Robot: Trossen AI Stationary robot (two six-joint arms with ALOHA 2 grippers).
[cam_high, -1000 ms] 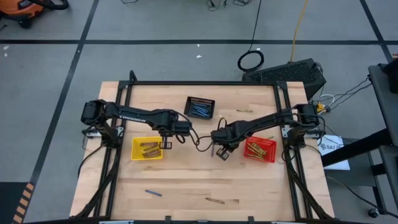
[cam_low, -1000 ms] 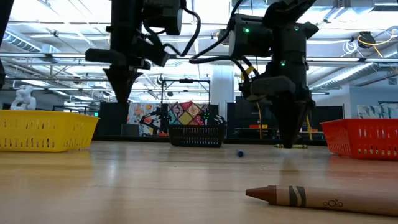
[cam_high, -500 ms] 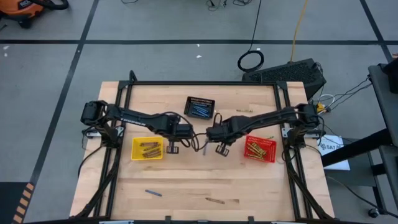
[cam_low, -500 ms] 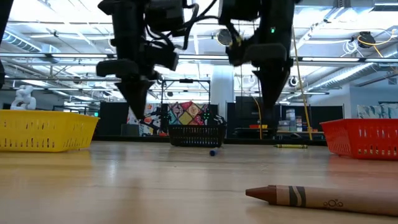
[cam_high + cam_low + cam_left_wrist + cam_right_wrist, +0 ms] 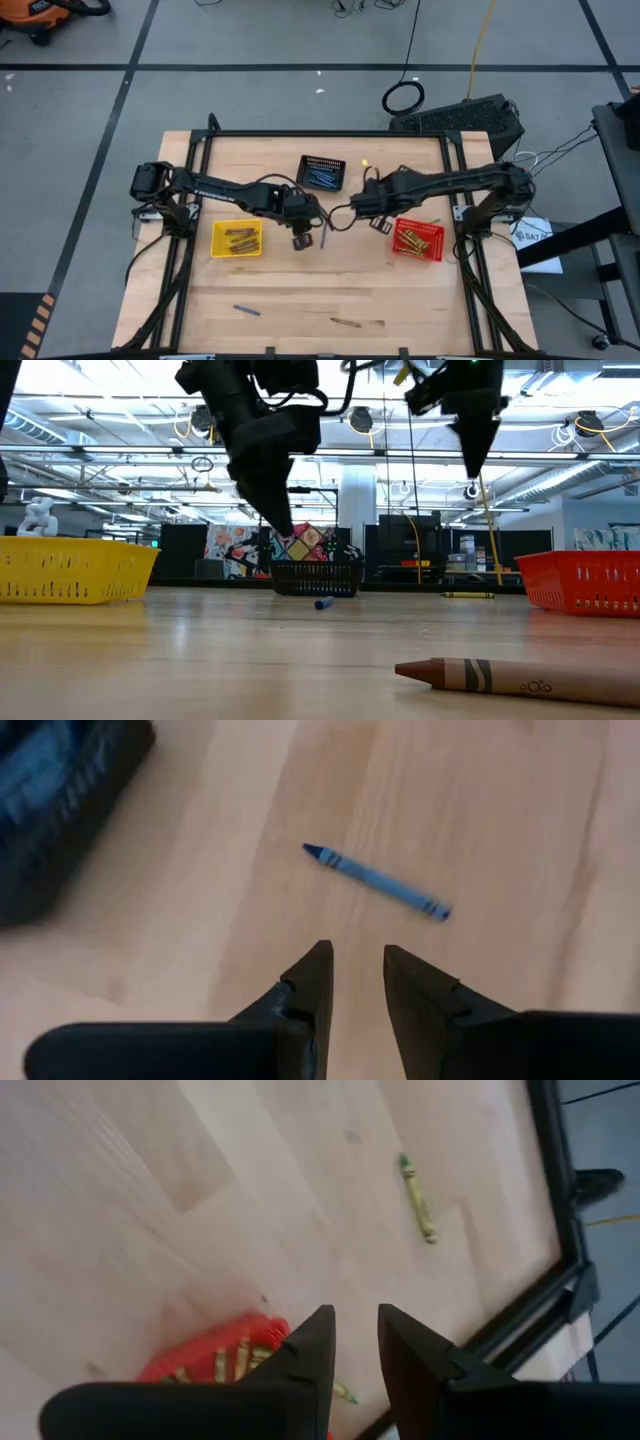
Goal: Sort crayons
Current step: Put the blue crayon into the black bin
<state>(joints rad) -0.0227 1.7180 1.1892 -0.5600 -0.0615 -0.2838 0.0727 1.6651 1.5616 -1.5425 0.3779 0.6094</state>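
Black basket [image 5: 321,172] holds blue crayons, yellow basket [image 5: 236,239] tan ones, red basket [image 5: 417,240] olive ones. A blue crayon [image 5: 323,236] lies lengthwise between both slightly open, empty hands, left hand [image 5: 301,240] and right hand [image 5: 379,223], on the worktop [image 5: 300,300].

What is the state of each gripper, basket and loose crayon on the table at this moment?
left gripper: open, empty, above the blue crayon lying flat.
right gripper: open, empty, raised near the red basket.
black basket: upright, holds blue crayons.
yellow basket: upright, holds brownish crayons.
red basket: upright, holds yellowish crayons.
brown crayon: lying loose at the front.
olive crayon: lying loose near the table edge.
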